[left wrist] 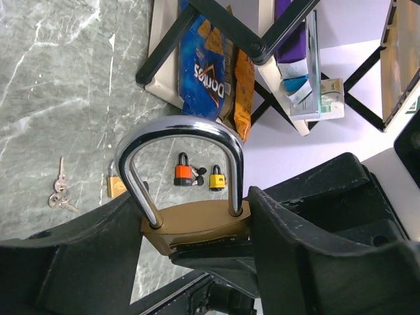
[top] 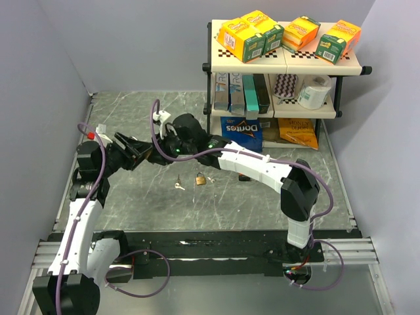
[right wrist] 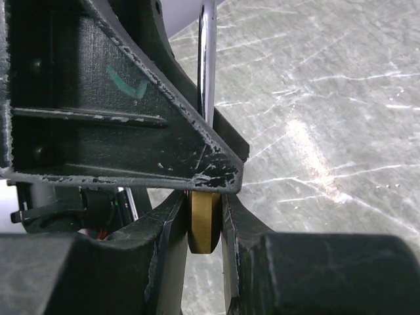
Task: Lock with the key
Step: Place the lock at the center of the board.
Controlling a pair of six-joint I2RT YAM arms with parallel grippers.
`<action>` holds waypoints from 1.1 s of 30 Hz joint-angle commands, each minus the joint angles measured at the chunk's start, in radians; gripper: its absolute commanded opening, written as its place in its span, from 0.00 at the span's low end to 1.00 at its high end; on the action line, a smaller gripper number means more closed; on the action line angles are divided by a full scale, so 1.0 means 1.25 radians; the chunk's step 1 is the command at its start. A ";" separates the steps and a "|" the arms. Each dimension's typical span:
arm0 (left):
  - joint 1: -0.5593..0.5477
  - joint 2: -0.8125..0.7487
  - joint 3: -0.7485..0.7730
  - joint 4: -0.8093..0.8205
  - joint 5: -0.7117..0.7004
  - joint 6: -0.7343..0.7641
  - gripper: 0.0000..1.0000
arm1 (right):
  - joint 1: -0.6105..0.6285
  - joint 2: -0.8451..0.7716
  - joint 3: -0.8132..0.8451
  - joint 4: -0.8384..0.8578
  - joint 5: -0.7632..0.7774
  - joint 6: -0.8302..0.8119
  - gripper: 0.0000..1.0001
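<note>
A large brass padlock [left wrist: 193, 224] with a silver shackle [left wrist: 177, 128] is held in the air between both grippers. My left gripper [left wrist: 197, 231] is shut on the sides of its body. My right gripper [right wrist: 205, 226] is shut on its flat faces, seen edge-on [right wrist: 203, 223]. In the top view the left gripper [top: 144, 155] and right gripper [top: 168, 147] meet above the table's left-middle. Both shackle legs reach the body. A bunch of small keys [top: 178, 186] lies loose on the table and also shows in the left wrist view [left wrist: 59, 195].
A small brass padlock [top: 201, 178] lies beside the keys. An orange padlock [left wrist: 183, 175] and a yellow padlock [left wrist: 216, 179] lie further right. A shelf rack [top: 282, 65] with boxes, a Doritos bag [top: 241, 129] and a paper roll stands at the back right.
</note>
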 commanded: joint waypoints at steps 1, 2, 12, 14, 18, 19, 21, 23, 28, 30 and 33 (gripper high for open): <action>-0.004 -0.006 -0.007 0.049 -0.007 -0.025 0.59 | 0.012 -0.006 0.036 0.074 -0.008 0.021 0.00; -0.004 -0.006 -0.005 0.046 -0.008 -0.022 0.55 | 0.011 -0.006 0.036 0.072 -0.005 0.020 0.00; -0.004 0.067 0.087 -0.147 -0.018 0.172 0.01 | -0.006 -0.059 -0.028 0.045 -0.031 -0.042 0.75; -0.011 0.096 0.105 -0.222 -0.012 0.253 0.01 | -0.016 -0.090 -0.072 0.031 -0.056 -0.091 0.86; -0.021 0.181 0.151 -0.310 -0.062 0.382 0.01 | -0.024 -0.154 -0.175 0.012 -0.061 -0.166 0.94; -0.033 0.196 0.157 -0.335 -0.079 0.423 0.01 | -0.027 -0.166 -0.214 0.012 -0.062 -0.192 0.96; -0.040 0.240 0.170 -0.352 -0.120 0.473 0.01 | -0.038 -0.194 -0.258 -0.001 -0.065 -0.206 0.98; -0.082 0.275 0.184 -0.373 -0.165 0.501 0.02 | -0.045 -0.215 -0.281 -0.010 -0.063 -0.222 1.00; -0.130 0.407 0.228 -0.402 -0.191 0.549 0.04 | -0.076 -0.245 -0.327 -0.022 -0.039 -0.227 1.00; -0.152 0.451 0.252 -0.411 -0.224 0.557 0.06 | -0.086 -0.253 -0.344 -0.025 -0.036 -0.230 1.00; -0.197 0.509 0.265 -0.421 -0.262 0.561 0.09 | -0.099 -0.272 -0.368 -0.027 -0.030 -0.231 1.00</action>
